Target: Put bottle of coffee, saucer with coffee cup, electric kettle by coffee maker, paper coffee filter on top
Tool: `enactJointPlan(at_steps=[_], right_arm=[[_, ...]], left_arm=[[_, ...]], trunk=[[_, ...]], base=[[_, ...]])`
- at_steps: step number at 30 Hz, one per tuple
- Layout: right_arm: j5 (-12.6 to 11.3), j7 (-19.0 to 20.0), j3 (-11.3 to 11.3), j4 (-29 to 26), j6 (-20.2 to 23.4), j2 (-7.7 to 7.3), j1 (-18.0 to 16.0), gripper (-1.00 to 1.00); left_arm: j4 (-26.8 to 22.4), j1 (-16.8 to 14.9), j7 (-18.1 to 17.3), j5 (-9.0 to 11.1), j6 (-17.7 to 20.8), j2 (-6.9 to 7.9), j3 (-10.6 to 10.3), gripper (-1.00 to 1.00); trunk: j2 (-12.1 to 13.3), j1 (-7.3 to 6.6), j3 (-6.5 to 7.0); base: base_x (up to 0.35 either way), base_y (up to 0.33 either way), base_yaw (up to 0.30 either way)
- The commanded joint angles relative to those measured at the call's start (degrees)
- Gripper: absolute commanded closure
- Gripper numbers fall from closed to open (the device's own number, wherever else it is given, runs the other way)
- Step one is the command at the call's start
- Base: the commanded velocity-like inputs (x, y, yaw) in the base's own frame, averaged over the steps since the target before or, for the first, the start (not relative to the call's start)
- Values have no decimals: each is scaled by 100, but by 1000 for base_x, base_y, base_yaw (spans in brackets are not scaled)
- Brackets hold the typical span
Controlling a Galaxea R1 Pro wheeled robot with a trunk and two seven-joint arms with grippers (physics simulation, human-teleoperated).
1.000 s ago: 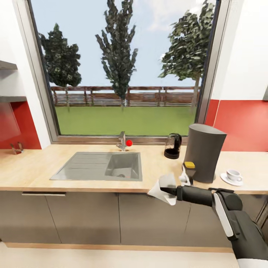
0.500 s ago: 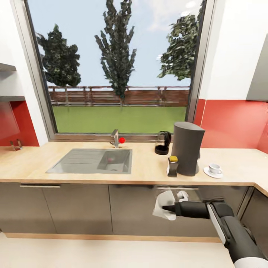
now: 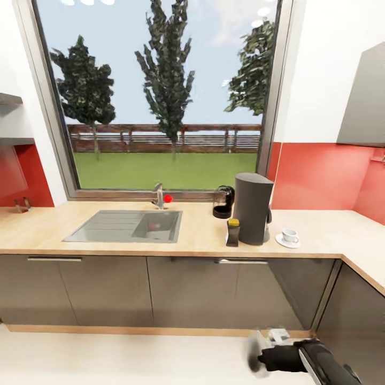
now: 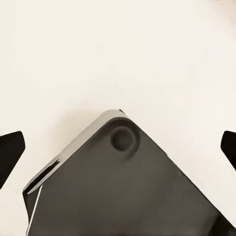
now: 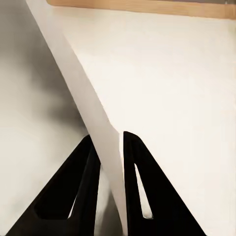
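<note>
Nearest, low over the pale floor, the right tool (image 5: 109, 162) is clamped on the white paper coffee filter (image 5: 81, 93), its two fingers pinching the sheet edge-on; the left tool (image 4: 118, 147) has its fingertips spread wide with nothing between them. Farther off on the desk (image 3: 203, 240), the coffee maker (image 3: 252, 208) stands with the bottle of coffee (image 3: 233, 232) touching its front, the coffee cup (image 3: 289, 235) on its saucer (image 3: 287, 241) just beside, and the electric kettle (image 3: 223, 201) behind by the window.

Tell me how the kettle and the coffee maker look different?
The kettle is small, black and rounded, with a see-through body; the coffee maker is much taller, grey and solid. The kettle sits farther back by the window; the coffee maker stands nearer the counter's front. Both stand upright on the counter, side by side.
</note>
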Motion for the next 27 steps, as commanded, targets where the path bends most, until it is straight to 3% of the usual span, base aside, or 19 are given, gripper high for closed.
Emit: enactJointPlan(at_steps=[1,3,6,7,9,10,11,12,13,17,18,20,26,27], right_arm=[[18,-557,-42,452,-213,5,-4,100],[-75,-1197,-44,1093,-703,-2,-4,100],[-134,-1500,-32,1992,-1356,-75,-4,100],[-148,-1617,-24,2664,-1942,-211,1,100],[-154,-1742,-21,3063,-2575,-300,77,100],[-159,-1802,-20,3157,-2765,-343,114,100],[-163,-1866,-20,3238,-2965,-404,171,100],[-166,-1921,-19,3302,-3160,-463,324,100],[-166,-1928,-19,3310,-3218,-467,403,100],[-164,-1979,-19,3322,-3563,-513,792,100],[-163,-2018,-19,3324,-3911,-569,1093,100],[-155,-2030,-16,3324,-4108,-571,1260,100],[-139,-2146,12,3312,-4210,-403,1146,100],[-165,-2115,17,3311,-4244,-430,1145,100]], left_arm=[[-8,1,-60,58,3,2,29,-100],[-14,1,-60,24,-23,6,29,-100],[-193,1,-48,-1,-28,11,24,-100],[-389,1,-21,-11,-1,12,21,-100],[-532,1,8,-76,20,21,15,-100],[-626,1,56,-181,58,21,15,-100],[-748,1,243,-448,214,11,17,-100],[-849,1,613,-950,580,-16,23,-100],[-865,1,665,-1026,632,-23,25,-100],[-843,1,748,-1158,715,-35,22,-100],[-652,1,755,-1198,647,-37,20,-100],[-473,1,756,-1208,406,-35,20,-100],[-477,1,706,-1187,238,-5,13,-100],[-464,1,701,-1190,236,-18,11,-100]], trunk=[[-9,2,-10],[-9,2,-10],[-9,2,-10],[31,-20,8],[111,-64,44],[151,-86,62],[191,-108,80],[231,-130,98],[271,-152,116],[432,-240,188],[472,-262,206],[552,-306,242],[591,-327,258],[591,-327,258]], base=[[-21,-24,0],[-9,-10,0],[-3,-3,0],[0,0,0],[0,0,0],[0,0,0],[0,0,0],[0,0,0],[0,0,0],[0,0,0],[0,0,0],[0,0,0],[0,0,0],[0,0,0]])
